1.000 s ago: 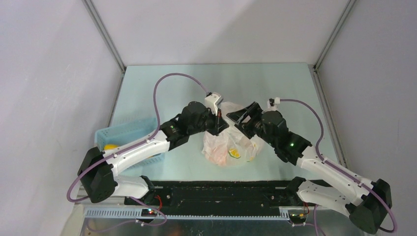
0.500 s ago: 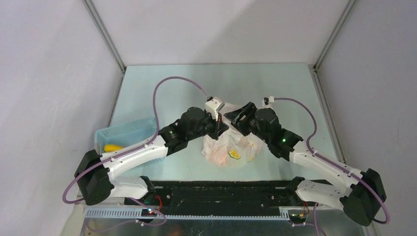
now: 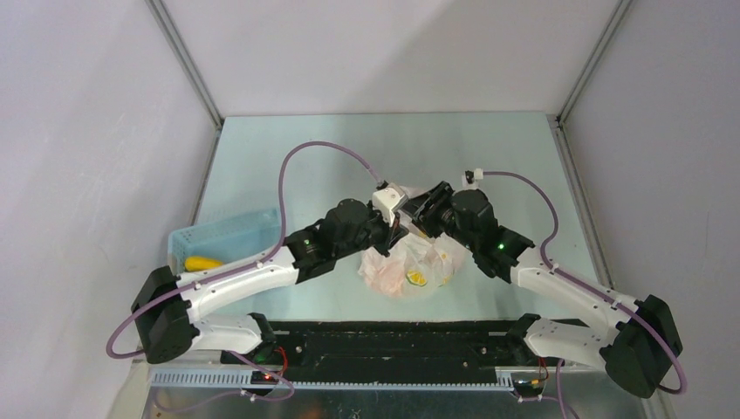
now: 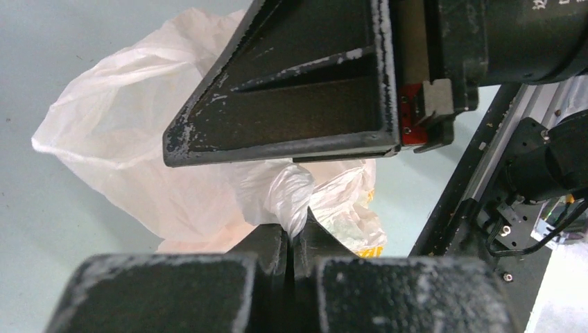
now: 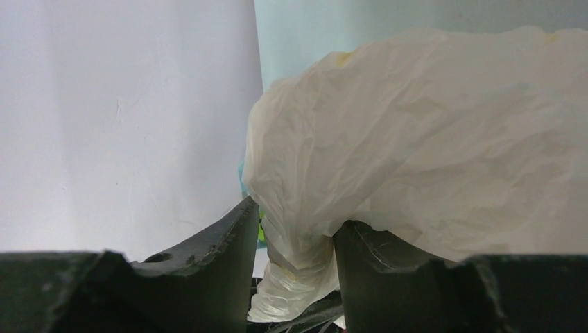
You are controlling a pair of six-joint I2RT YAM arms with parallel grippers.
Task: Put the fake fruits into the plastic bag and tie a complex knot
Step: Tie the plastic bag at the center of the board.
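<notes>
The plastic bag lies at mid-table, and yellow fake fruits show dimly through it. My left gripper is shut on a twisted white tail of the bag. The right gripper stands open astride a bunched strip of the bag; the plastic touches one of its fingers and leaves a gap at the other. In the top view both grippers meet above the bag's far end. They cover the neck, so the knot is hidden.
A light blue basket stands at the left with a long yellow fruit in it. A black rail runs along the near edge by the arm bases. Grey walls close in the table on three sides.
Both grippers have moved toward each other over the bag's top. The right gripper's jaws have narrowed around the bunched plastic. The left gripper stays shut on its tail.
</notes>
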